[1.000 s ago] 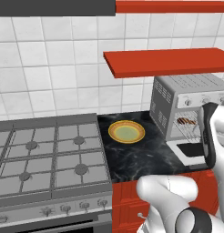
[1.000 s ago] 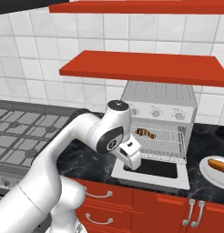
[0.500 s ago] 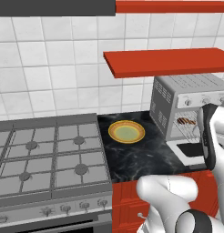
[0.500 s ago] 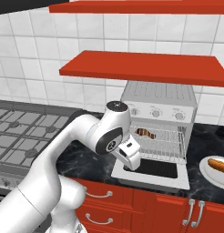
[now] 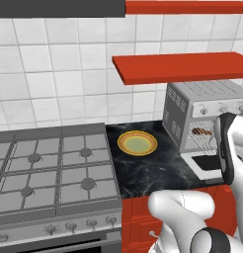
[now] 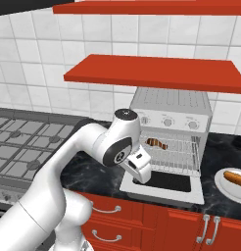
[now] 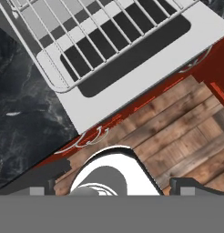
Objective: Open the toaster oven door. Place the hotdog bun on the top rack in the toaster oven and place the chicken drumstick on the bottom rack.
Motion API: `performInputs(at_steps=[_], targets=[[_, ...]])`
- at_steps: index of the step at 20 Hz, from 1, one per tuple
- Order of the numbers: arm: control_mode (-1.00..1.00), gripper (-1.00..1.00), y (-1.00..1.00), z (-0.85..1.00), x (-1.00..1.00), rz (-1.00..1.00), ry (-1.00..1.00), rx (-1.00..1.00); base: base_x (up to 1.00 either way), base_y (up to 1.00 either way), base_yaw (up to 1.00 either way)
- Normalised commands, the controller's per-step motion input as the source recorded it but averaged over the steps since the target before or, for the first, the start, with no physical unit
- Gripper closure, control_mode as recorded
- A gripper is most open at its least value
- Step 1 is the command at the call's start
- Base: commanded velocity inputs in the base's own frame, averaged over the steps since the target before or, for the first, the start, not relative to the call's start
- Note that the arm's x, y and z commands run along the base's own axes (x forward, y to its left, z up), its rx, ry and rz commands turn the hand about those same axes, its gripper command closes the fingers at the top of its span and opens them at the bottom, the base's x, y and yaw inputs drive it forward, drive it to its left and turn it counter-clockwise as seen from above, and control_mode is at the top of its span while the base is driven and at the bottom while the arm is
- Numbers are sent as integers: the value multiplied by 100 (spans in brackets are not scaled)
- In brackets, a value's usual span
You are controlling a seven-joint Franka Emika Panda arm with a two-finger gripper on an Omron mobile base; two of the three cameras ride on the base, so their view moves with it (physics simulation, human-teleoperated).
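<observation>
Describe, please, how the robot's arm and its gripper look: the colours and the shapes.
The arm is glossy white, built of rounded tube-like segments. Its joints have dark grey to black caps, like the round one on the elbow. The gripper has two small dark finger tips with squared ends. No cables are visible.

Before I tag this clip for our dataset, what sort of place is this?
A rendered home kitchen, most likely: a gas stove beside a dark marble counter, a toaster oven with its door folded down, white wall tiles and red cabinets below.
</observation>
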Motion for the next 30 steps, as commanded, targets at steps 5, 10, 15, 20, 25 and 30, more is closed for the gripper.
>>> performInputs(at_steps=[5, 10, 15, 20, 25, 30], targets=[[-100, -100, 0, 0, 0, 0, 0, 0, 0, 0, 0], [-100, -100, 0, 0, 0, 0, 0, 0, 0, 0, 0], [100, -100, 0, 0, 0, 0, 0, 0, 0, 0, 0], [100, -100, 0, 0, 0, 0, 0, 0, 0, 0, 0], [100, -100, 0, 0, 0, 0, 0, 0, -8, 0, 0], [100, -100, 0, 0, 0, 0, 0, 0, -55, -25, -2]])
